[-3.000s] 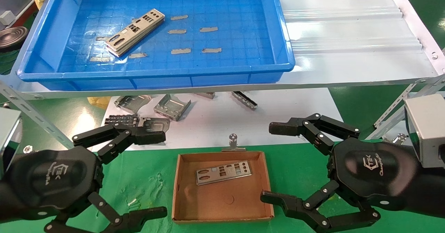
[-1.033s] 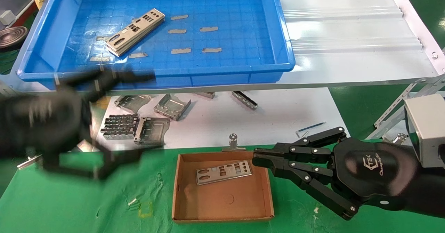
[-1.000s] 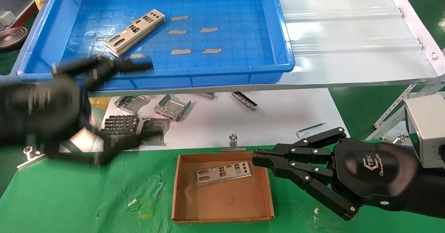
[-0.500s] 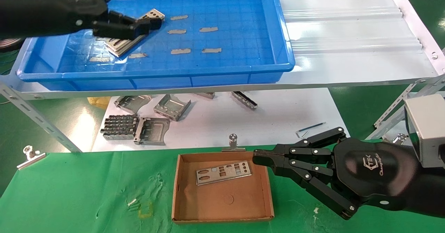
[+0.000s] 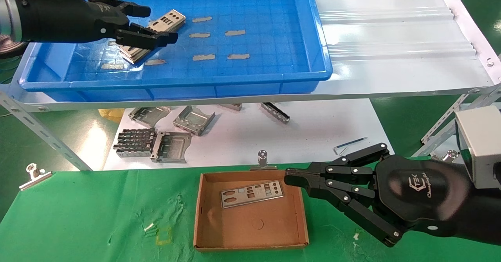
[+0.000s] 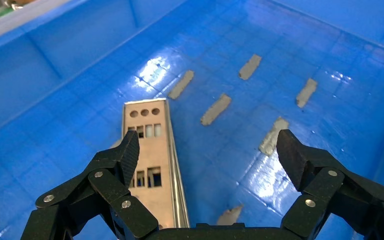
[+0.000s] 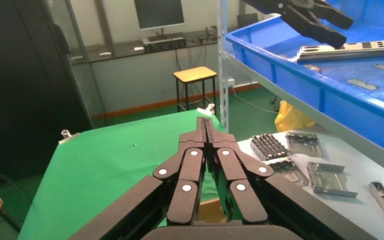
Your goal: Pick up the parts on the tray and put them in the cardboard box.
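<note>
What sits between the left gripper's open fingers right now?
In the left wrist view, the left gripper is open over the tray; the stacked parts lie beside one finger, the rest is blue floor and several tape strips.

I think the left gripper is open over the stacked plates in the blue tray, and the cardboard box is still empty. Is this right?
Not quite. The head view shows one punched metal plate already lying in the cardboard box. The left gripper is indeed open over the stacked plates in the blue tray.
</note>
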Robot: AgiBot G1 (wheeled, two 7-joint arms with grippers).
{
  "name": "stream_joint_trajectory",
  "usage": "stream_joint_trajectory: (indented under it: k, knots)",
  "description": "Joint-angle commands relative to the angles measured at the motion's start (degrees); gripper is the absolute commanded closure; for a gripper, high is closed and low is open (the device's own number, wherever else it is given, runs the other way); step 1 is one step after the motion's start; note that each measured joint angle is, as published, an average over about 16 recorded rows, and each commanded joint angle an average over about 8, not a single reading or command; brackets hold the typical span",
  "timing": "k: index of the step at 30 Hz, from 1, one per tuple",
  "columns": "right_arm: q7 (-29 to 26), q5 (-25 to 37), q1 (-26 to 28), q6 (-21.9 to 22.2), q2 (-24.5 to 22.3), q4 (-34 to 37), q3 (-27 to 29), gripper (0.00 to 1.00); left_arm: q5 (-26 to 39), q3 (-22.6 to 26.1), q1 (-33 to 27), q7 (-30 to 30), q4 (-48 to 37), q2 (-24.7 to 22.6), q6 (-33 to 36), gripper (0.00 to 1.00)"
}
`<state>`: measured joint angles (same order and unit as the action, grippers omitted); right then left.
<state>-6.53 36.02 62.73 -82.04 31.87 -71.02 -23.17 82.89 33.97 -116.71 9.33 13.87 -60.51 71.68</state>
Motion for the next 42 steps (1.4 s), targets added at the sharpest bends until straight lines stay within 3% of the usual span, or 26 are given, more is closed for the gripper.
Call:
stream_joint_trajectory:
  k: [1,5,7,8,10,15,17,42]
  knots:
    - [0.0,0.0,0.0,0.0,0.0,0.0,0.0,0.5,0.6,0.4,-0.9,-0.9,-2.2,-0.7,-0.3,0.0]
    - [0.0,0.0,0.0,0.0,0.0,0.0,0.0,0.03,1.2,0.6,-1.9,-2.8,-5.1,-1.9,-1.9,0.0]
    - [0.0,0.0,0.0,0.0,0.0,0.0,0.0,0.0,1.4,0.7,-2.3,-3.4,-6.3,-2.4,-2.5,0.0]
    - [0.0,0.0,0.0,0.0,0.0,0.0,0.0,0.0,1.5,0.8,-2.5,-3.6,-6.9,-2.6,-2.7,0.05]
    - [0.0,0.0,0.0,0.0,0.0,0.0,0.0,0.0,1.8,1.0,-3.0,-3.8,-8.0,-3.1,-2.9,0.24]
    - [0.0,0.0,0.0,0.0,0.0,0.0,0.0,0.0,2.8,1.7,-3.9,-3.4,-10.3,-4.1,-2.5,0.86]
    - [0.0,0.0,0.0,0.0,0.0,0.0,0.0,0.0,3.0,1.9,-4.1,-3.4,-10.9,-4.3,-2.5,0.98]
    - [0.0,0.0,0.0,0.0,0.0,0.0,0.0,0.0,2.3,1.3,-3.7,-4.5,-13.7,-5.2,-6.0,1.0]
